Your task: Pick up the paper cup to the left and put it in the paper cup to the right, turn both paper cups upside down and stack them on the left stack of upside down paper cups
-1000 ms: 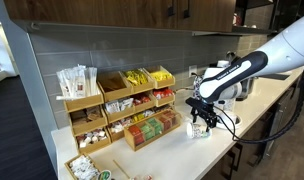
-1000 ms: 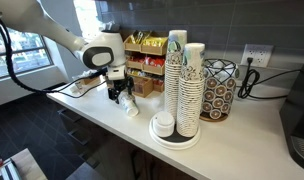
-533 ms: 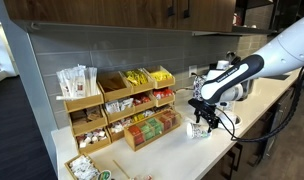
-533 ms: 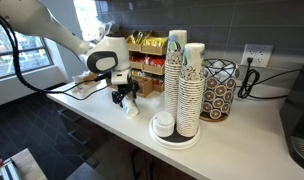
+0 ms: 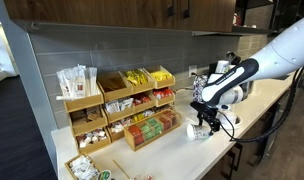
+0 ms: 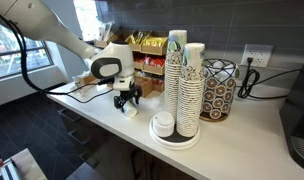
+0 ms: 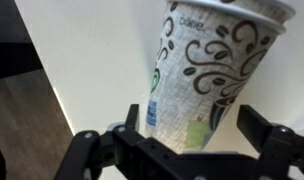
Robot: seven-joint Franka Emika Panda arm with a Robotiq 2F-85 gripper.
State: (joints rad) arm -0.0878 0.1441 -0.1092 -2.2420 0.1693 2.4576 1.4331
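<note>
A white paper cup (image 7: 207,70) with dark swirls and a green mark on its side lies tipped over on the pale counter. It also shows in both exterior views (image 5: 198,131) (image 6: 131,109). My gripper (image 7: 195,135) is open, with one finger on each side of the cup's lower part and a gap on both sides. It shows in both exterior views (image 5: 203,125) (image 6: 126,99). I cannot make out a second small cup. Two tall columns of upside-down white cups (image 6: 176,75) (image 6: 194,88) stand side by side on a round white tray (image 6: 172,139).
A short stack of white lids sits in front of the columns. A wire holder with dark patterned cups (image 6: 219,90) stands beyond them. Wooden racks of packets (image 5: 122,105) line the wall. The counter's front edge (image 6: 102,125) is close to my gripper.
My gripper has moved toward the tall cup columns and come down around the paper cup. The cup has stayed in place.
</note>
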